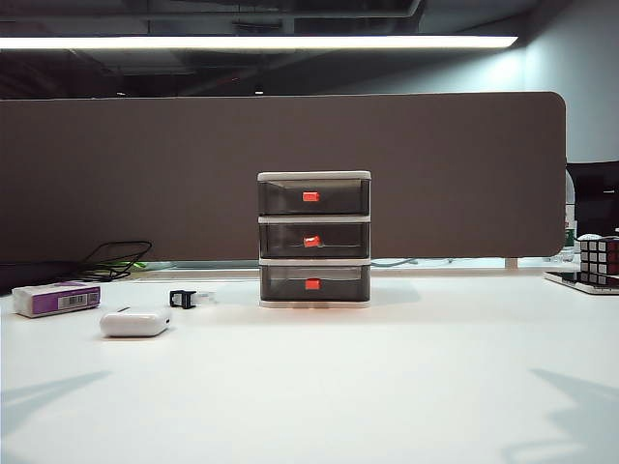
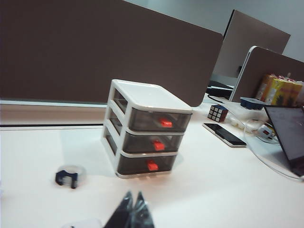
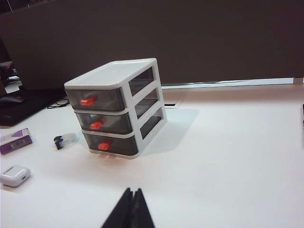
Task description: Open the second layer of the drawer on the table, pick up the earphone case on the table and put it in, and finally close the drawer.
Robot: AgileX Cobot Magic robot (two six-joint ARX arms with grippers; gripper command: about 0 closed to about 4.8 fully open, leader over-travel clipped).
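Both grippers hang over the table, pressed together and holding nothing, and all three drawers are closed.

The drawer (image 1: pixel 314 240) stands in the middle of the table (image 1: pixel 387 387), in front of a brown wall. The second layer of the drawer (image 1: pixel 313 239) is pushed in, with its red handle (image 1: pixel 311 241) facing front. The earphone case (image 1: pixel 135 321) lies flat on the table, left of the drawer and a bit nearer the front. A small black clip (image 1: pixel 183 299) lies between the case and the drawer. A white-and-purple box (image 1: pixel 56 299) lies further left. A puzzle cube (image 1: pixel 600 257) sits at the far right. The left gripper (image 2: pixel 132 209) points at the drawer from the near left, fingers tight together. The right gripper (image 3: pixel 132 206) points at the drawer from the near right, fingers tight together too. Neither gripper touches anything.
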